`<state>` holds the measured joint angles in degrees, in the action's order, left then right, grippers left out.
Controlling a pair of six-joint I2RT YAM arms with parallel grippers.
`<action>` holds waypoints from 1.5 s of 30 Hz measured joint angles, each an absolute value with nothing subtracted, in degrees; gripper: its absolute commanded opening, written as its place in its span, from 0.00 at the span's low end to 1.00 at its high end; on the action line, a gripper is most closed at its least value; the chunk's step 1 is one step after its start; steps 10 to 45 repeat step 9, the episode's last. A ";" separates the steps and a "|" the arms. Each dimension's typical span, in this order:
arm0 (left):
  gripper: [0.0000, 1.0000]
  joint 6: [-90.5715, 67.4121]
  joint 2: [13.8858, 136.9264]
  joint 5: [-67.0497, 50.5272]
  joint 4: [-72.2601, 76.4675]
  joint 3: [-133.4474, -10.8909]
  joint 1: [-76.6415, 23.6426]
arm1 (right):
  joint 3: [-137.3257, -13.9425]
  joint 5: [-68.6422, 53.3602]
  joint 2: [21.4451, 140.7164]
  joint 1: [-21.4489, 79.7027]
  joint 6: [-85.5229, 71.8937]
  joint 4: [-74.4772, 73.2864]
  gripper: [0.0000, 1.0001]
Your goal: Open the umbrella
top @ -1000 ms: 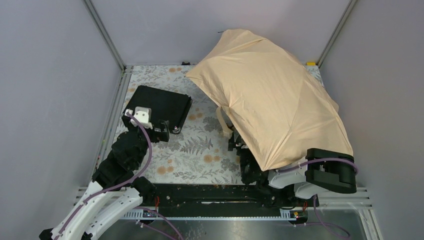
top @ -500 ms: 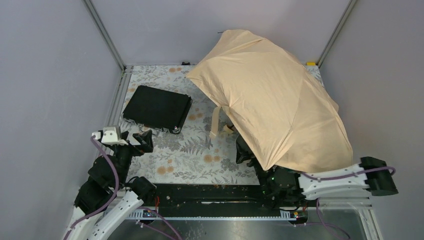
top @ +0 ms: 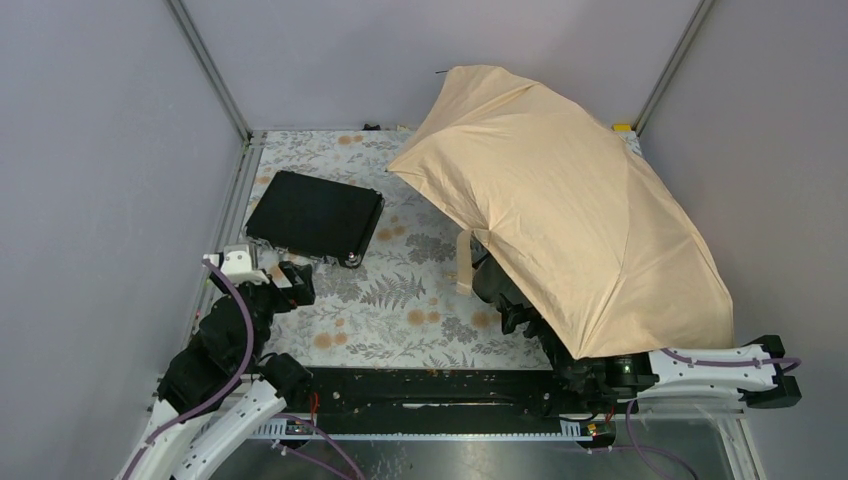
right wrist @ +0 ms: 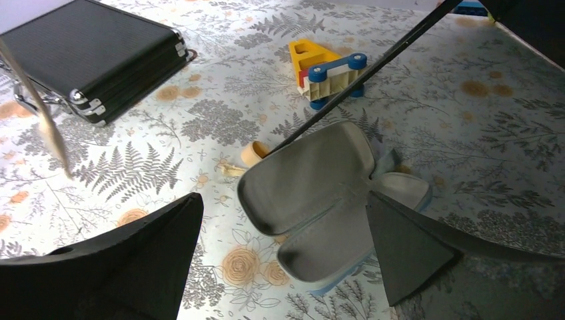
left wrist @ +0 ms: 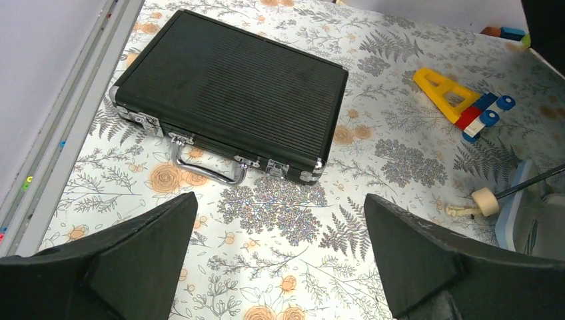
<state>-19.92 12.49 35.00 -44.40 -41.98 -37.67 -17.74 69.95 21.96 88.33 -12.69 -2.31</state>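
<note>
Changed since earlier: umbrella (top: pixel 570 210) canopy shifted right and nearer; right arm drawn back to the near edge; left arm pulled back off the black case (left wrist: pixel 233 87).

- Umbrella: open and tilted, canopy covering the right and far part of the table (top: pixel 400 310). Cream knob handle (right wrist: pixel 252 153) rests on the floral surface just beside the grey pouch (right wrist: pixel 320 193); shaft (right wrist: pixel 360 80) rises diagonally above the toy (right wrist: pixel 326 70).
- Left gripper (left wrist: pixel 278 207): jaws spread wide, empty, near the case's handle side.
- Right gripper (right wrist: pixel 284 200): jaws spread wide, empty, above the pouch.
</note>
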 measured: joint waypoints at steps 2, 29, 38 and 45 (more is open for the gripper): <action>0.99 -20.03 12.47 34.98 -44.53 -41.98 -37.67 | -17.74 70.39 21.28 88.33 -12.86 -4.12 1.00; 0.99 -19.99 10.83 34.96 -44.64 -41.98 -37.67 | -17.82 71.44 20.60 88.33 -12.93 -6.22 1.00; 0.99 -19.99 10.83 34.96 -44.64 -41.98 -37.67 | -17.82 71.44 20.60 88.33 -12.93 -6.22 1.00; 0.99 -19.99 10.83 34.96 -44.64 -41.98 -37.67 | -17.82 71.44 20.60 88.33 -12.93 -6.22 1.00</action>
